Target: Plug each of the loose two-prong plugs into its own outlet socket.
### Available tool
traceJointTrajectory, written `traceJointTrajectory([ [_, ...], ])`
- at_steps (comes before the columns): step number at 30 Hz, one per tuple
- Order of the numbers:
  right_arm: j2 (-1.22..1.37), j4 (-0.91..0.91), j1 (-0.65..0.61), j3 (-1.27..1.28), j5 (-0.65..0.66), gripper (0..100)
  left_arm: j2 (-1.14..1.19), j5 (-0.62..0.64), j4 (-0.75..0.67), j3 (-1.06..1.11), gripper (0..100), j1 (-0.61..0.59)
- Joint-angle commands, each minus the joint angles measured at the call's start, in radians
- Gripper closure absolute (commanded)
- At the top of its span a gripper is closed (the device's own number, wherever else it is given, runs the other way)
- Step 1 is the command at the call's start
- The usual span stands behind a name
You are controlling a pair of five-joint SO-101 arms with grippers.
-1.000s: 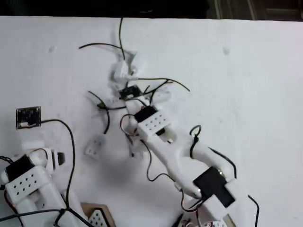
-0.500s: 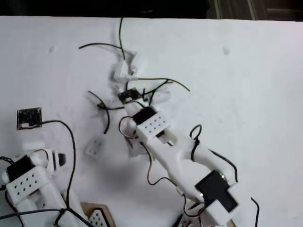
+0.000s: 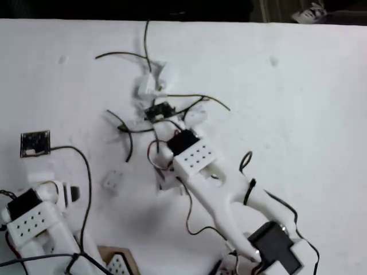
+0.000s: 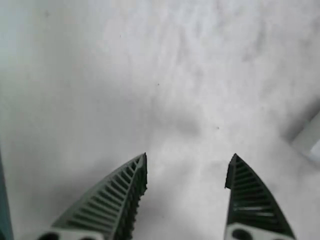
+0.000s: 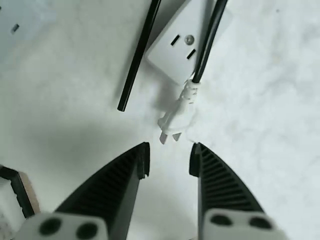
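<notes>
My right gripper [image 5: 169,153] is open just above the table, its fingertips a little short of a white two-prong plug [image 5: 176,117] that lies flat with its prongs towards the jaws. The plug's black cable [image 5: 209,40] runs across a white outlet socket [image 5: 176,50] beyond it. In the high view the right arm [image 3: 198,156] stretches to the cluster of outlets and cables [image 3: 163,106] at the table's middle. My left gripper [image 4: 186,165] hangs open over bare white table, nothing between its fingers; the left arm [image 3: 28,220] sits at the near left corner.
A second black cable [image 5: 140,55] lies beside the socket, and another white outlet [image 5: 17,20] sits farther off. A loose white outlet block [image 3: 114,179] rests between the arms. The black square module [image 3: 34,142] on a cable at the left is the left arm's wrist camera. A white block's edge [image 4: 309,141] borders the left gripper's view.
The right arm's wrist and forearm have shifted back towards the near right, while its tip stays at the cable cluster. The left arm has not moved.
</notes>
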Motion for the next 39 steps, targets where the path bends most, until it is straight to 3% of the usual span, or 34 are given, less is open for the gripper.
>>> traceJointTrajectory([
  [1, -0.012, 0.001, 0.001, -0.032, 0.006, 86.9, -0.019, 0.002, -0.018, -0.005, 74, -0.004],
  [14, 0.145, -0.058, 0.058, -0.029, 0.009, 87.1, -0.019, 0.002, -0.018, -0.003, 74, -0.004],
  [24, 0.094, -0.058, -0.091, -0.031, 0.002, 87.2, -0.019, 0.000, -0.018, -0.002, 74, -0.002],
  [39, 0.251, -0.136, 0.056, -0.035, 0.011, 87.2, -0.019, 0.000, -0.018, -0.002, 74, -0.002],
])
